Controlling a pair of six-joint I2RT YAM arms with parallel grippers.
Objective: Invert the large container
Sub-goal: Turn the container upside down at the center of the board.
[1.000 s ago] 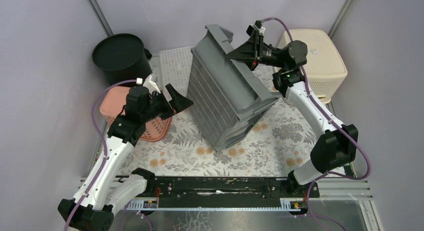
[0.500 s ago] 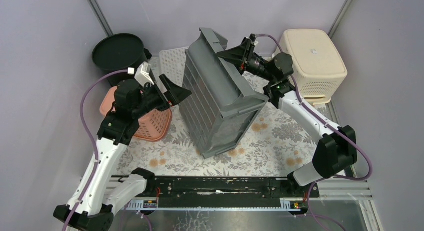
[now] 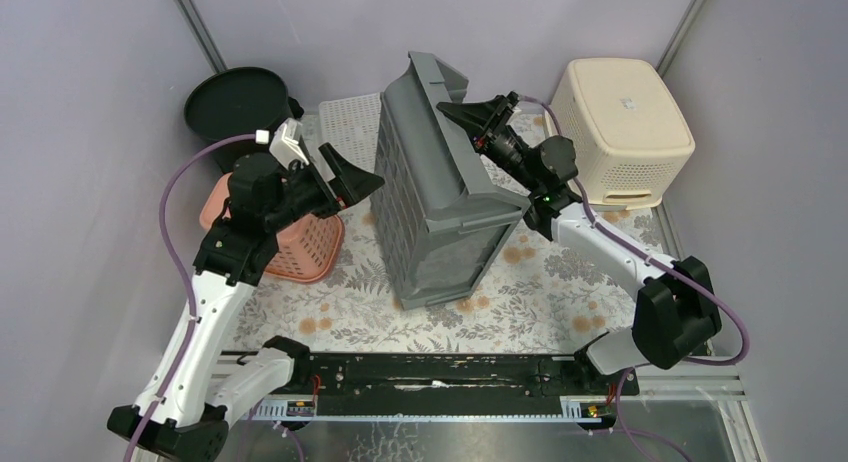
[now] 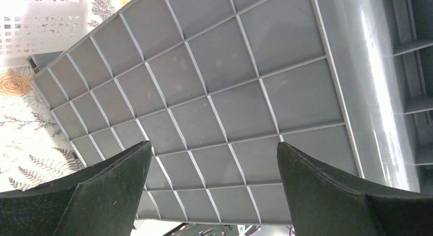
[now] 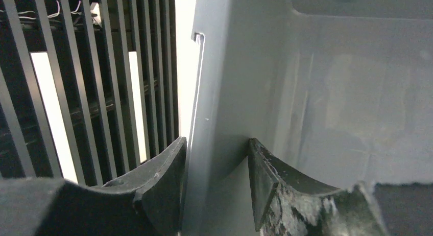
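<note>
The large grey container [image 3: 430, 182] stands tipped up on its side on the floral mat, its gridded underside facing left. My right gripper [image 3: 458, 117] is shut on the container's upper wall near the rim; in the right wrist view the fingers [image 5: 216, 141] pinch the grey wall [image 5: 235, 67]. My left gripper [image 3: 362, 187] is open and empty just left of the container. In the left wrist view it [image 4: 214, 144] faces the ribbed underside [image 4: 219, 88], close to it; I cannot tell whether it touches.
A pink basket [image 3: 305, 247] lies under the left arm. A black round bin [image 3: 240, 107] stands at the back left, a white perforated panel [image 3: 348, 132] behind the container, and an upturned cream basket [image 3: 620, 122] at the back right.
The container has shifted only slightly, still tipped up on its side. My right gripper has moved left and lower with it. My left gripper has risen.
</note>
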